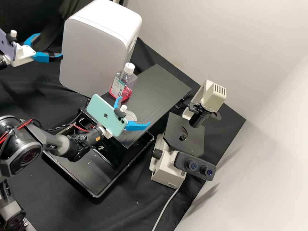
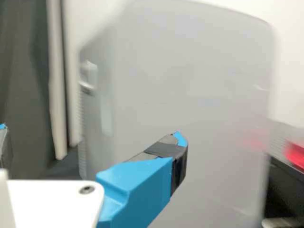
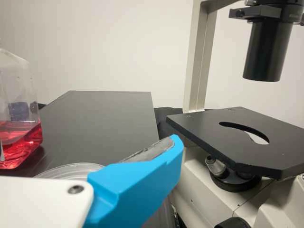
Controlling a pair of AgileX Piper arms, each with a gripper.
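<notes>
Right claw (image 1: 134, 110) apart, near dish (image 3: 71, 169): approach step, judged. Next move needs descent, centring, closure on rim. Left claw (image 1: 50, 45) apart.

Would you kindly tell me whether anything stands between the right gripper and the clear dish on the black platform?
Nothing visible does. The right gripper is open right at the clear dish. The flask of red liquid stands farther back on the black platform, out of the way.
</notes>
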